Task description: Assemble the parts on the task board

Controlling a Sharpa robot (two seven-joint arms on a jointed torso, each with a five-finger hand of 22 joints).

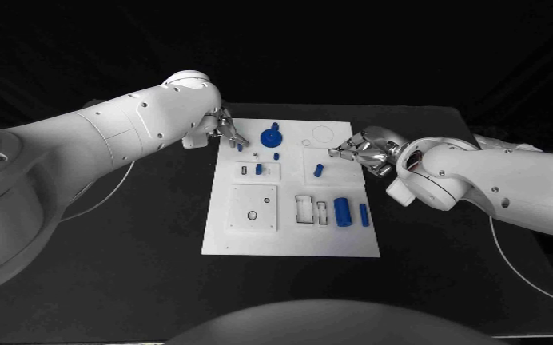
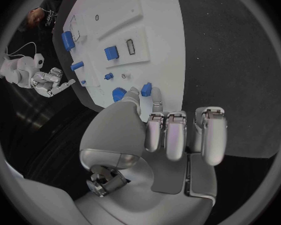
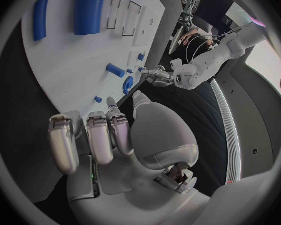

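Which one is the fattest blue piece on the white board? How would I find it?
Start at the white task board in the middle of the black table. Go to its near right corner, beside two empty rectangular slots. There lies the big blue cylinder; it is much thicker than the thin blue rod lying just to its right.

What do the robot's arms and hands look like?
Both arms are smooth, rounded white shells dotted with small dark screws. The left hand and right hand are shiny silver metal with chunky segmented fingers. A thin pale cable trails beside the left arm.
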